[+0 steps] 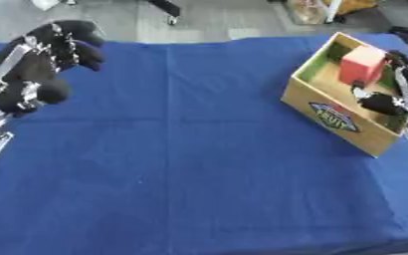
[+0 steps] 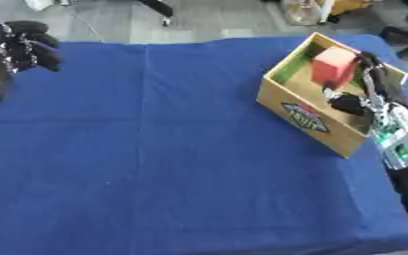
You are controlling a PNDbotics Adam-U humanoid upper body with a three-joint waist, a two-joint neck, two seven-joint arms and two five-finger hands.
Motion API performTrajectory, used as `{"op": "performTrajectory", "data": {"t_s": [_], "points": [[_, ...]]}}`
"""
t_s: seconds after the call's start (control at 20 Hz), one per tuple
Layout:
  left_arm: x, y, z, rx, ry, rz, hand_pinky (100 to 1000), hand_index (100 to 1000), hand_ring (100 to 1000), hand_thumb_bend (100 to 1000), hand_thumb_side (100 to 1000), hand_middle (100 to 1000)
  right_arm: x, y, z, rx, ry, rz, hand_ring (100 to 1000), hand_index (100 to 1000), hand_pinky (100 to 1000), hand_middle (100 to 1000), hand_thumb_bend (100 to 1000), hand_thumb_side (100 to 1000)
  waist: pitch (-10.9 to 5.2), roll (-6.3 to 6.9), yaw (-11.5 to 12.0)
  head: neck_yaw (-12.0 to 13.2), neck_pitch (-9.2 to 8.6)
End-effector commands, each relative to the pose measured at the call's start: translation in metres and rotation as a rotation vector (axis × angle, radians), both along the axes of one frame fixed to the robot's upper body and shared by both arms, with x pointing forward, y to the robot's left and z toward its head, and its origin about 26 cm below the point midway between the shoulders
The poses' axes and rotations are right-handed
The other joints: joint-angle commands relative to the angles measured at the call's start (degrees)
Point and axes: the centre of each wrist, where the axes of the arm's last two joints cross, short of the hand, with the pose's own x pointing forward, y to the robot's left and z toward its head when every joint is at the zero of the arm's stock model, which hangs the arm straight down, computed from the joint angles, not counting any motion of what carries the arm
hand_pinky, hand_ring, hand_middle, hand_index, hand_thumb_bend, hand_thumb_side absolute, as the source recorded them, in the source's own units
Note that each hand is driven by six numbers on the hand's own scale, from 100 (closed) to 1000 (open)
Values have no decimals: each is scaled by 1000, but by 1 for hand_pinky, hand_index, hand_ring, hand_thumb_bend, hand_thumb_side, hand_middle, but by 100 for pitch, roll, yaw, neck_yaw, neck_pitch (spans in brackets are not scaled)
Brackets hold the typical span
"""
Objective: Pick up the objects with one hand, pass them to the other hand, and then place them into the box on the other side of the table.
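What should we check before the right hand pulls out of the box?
1. Red block inside the yellow cardboard box: ok, it sits in the far part.
2. Right hand released from the block: cannot tell, fingers reach into the box beside it.
3. Box flat on the blue tablecloth: ok.
4. Left hand clear of the box: ok, raised at the far left, fingers curled, holding nothing.
5. More objects waiting on the cloth: not ok, none visible.
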Motion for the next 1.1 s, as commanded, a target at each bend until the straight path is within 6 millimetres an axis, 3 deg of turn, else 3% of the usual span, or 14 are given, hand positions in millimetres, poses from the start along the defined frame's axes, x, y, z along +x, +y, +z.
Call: {"op": "performTrajectory", "data": {"t_s": [0.05, 1.1], "points": [[0, 4, 11, 10, -35, 5, 695, 851, 671, 1000, 555, 694, -1, -13, 25, -37, -25, 2, 975, 968, 957, 1000, 100, 199, -197, 7, 0, 17, 6], [1, 6, 10, 10, -29, 1, 692, 848, 670, 1000, 551, 691, -3, -21, 36, -40, 35, 49, 1000, 1000, 978, 1000, 100, 198, -214, 0, -17, 11, 34]]}}
